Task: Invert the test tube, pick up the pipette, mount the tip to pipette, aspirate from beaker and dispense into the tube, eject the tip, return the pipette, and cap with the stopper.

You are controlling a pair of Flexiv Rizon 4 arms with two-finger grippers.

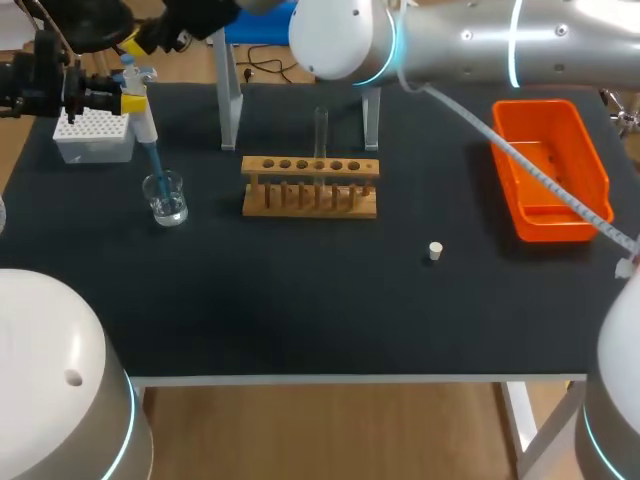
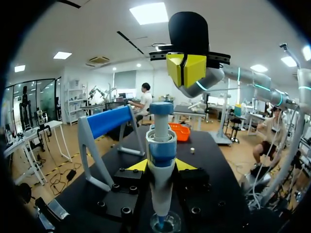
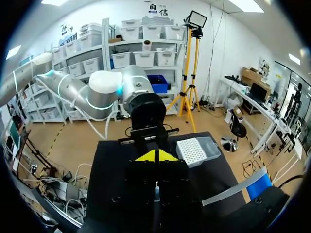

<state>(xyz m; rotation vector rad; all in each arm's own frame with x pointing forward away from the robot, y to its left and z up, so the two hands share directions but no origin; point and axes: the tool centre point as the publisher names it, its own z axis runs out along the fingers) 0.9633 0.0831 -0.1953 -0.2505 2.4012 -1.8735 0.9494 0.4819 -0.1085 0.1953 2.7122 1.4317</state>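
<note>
My left claw (image 2: 160, 166) is clamped on the pipette (image 2: 161, 145), which stands upright with its blue tip (image 1: 153, 160) down in the beaker (image 1: 165, 197). My right claw (image 2: 186, 70) hangs just above the pipette's plunger, fingers pressed together and holding nothing. The test tube (image 1: 320, 130) stands upright in the wooden rack (image 1: 310, 185) — the stopper (image 1: 434, 250) lies alone on the table (image 1: 300, 320), well apart.

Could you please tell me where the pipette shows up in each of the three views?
Head view: the pipette is at the upper left, its tip in the beaker.
Left wrist view: the pipette stands upright in the left gripper, just under the right gripper.
Right wrist view: only a thin bluish sliver shows ahead of the right gripper, probably the pipette.
Shared landmark: the blue-topped stand.
</note>
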